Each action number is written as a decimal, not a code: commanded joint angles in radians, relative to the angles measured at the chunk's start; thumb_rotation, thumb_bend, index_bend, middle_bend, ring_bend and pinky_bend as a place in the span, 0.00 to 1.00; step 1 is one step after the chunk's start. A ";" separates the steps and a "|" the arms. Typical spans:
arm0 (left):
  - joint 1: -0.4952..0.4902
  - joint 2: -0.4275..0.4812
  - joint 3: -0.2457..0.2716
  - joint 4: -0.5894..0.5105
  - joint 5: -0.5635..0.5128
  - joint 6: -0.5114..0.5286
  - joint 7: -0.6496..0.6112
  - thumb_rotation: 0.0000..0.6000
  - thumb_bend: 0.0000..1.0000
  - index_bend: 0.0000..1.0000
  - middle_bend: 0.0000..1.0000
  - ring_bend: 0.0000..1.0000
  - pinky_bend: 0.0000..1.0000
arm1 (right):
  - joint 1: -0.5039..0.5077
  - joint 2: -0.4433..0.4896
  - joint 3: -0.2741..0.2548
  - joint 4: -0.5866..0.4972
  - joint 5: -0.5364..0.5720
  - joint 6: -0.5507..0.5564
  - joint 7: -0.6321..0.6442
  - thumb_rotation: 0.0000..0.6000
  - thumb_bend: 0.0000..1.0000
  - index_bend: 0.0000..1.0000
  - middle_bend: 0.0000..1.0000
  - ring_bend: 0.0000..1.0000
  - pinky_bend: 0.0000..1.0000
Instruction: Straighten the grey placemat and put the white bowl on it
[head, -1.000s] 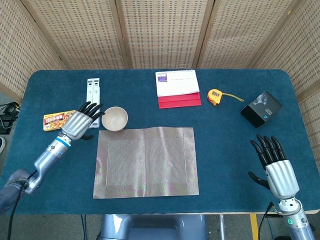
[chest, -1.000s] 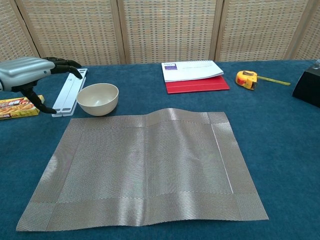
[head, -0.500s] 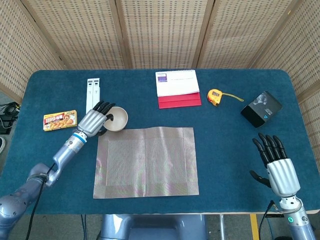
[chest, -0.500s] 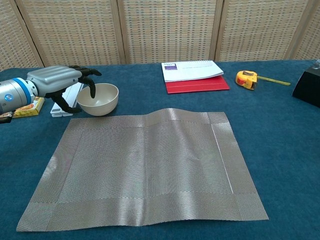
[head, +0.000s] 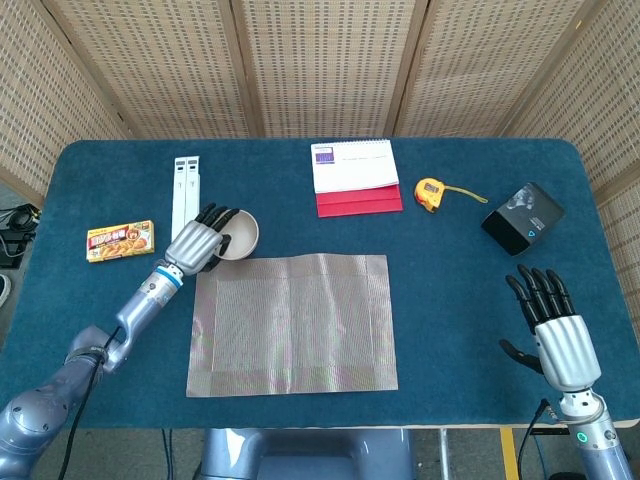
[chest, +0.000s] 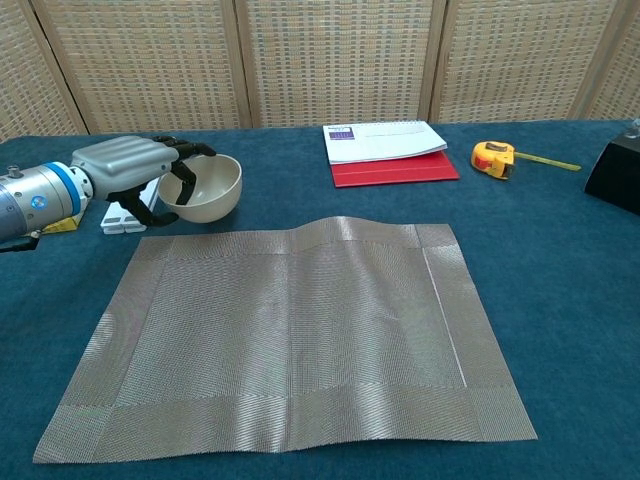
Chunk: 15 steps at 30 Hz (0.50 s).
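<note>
Tilting in the left robot hand (chest: 135, 165) — white bowl (chest: 206, 189), rim pinched.

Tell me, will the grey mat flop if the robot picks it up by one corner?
Probably yes. The grey placemat looks thin and woven, and its far edge already humps up in a soft ripple, so it likely bends and droops rather than staying flat. It also seems light, so a push from the fingers may wrinkle or slide it on the blue tablecloth.
</note>
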 joint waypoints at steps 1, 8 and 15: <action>-0.001 0.022 -0.008 -0.034 0.008 0.052 -0.010 1.00 0.45 0.71 0.00 0.00 0.00 | -0.001 0.001 0.000 -0.002 -0.001 0.002 0.001 1.00 0.00 0.00 0.00 0.00 0.00; -0.026 0.117 0.053 -0.298 0.138 0.208 0.002 1.00 0.45 0.71 0.00 0.00 0.00 | -0.003 0.006 0.002 -0.010 -0.002 0.011 0.003 1.00 0.00 0.00 0.00 0.00 0.00; -0.044 0.231 0.092 -0.655 0.161 0.117 0.212 1.00 0.45 0.71 0.00 0.00 0.00 | -0.008 0.013 0.005 -0.016 -0.002 0.022 0.005 1.00 0.00 0.00 0.00 0.00 0.00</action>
